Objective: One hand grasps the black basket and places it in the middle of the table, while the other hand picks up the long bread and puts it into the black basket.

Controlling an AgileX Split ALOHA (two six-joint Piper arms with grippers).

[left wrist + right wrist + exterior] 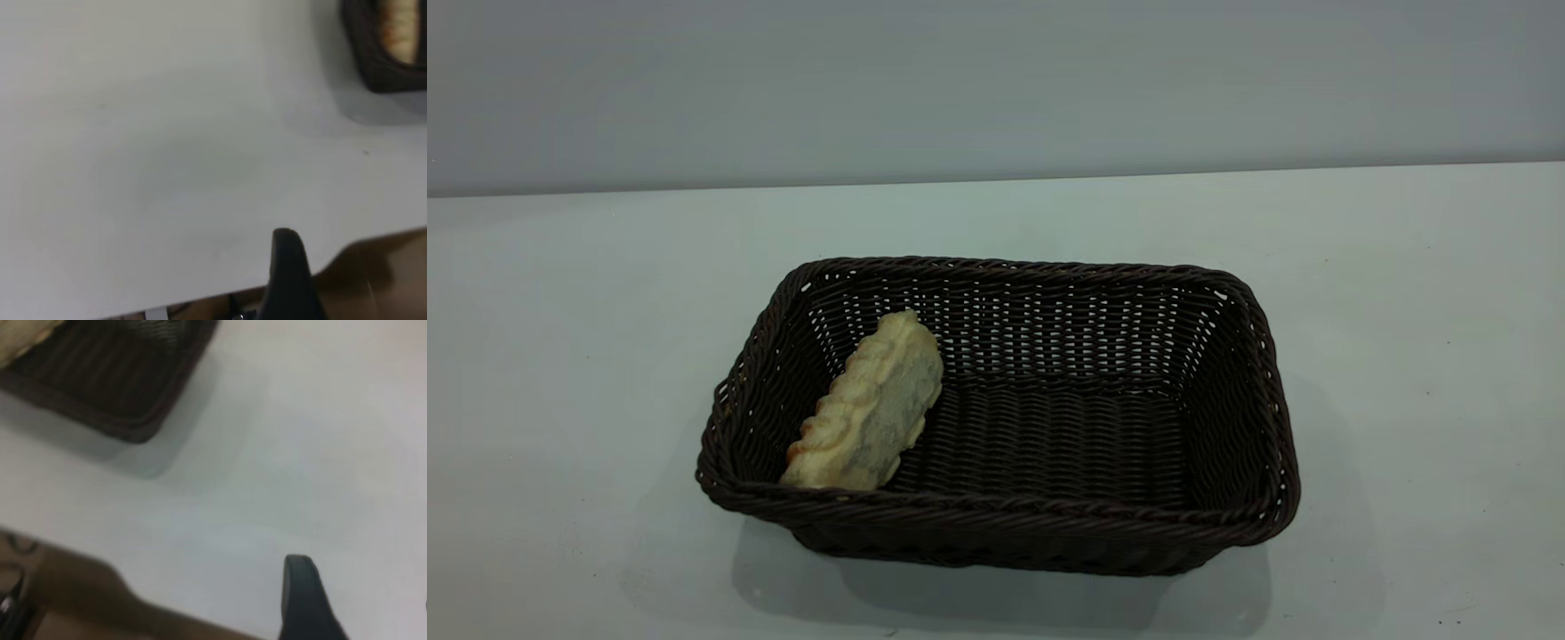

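The black basket point(1005, 517) stands in the middle of the table point(1414, 302). The long bread point(871, 404) lies inside it, tilted against the left wall with its pale greyish underside facing the basket's inside. Neither gripper shows in the exterior view. In the left wrist view the left gripper point(287, 270) hangs over the table's edge, far from the basket point(383, 73) and the bread point(400, 30). The right gripper point(303, 593) is likewise back near the table's edge, apart from the basket point(127, 380), where a bit of bread point(20, 337) shows.
A plain grey wall point(996, 80) rises behind the table. Bare tabletop surrounds the basket on all sides. Brown floor past the table's edge point(387, 280) shows in the left wrist view, and the edge point(73, 600) also shows in the right wrist view.
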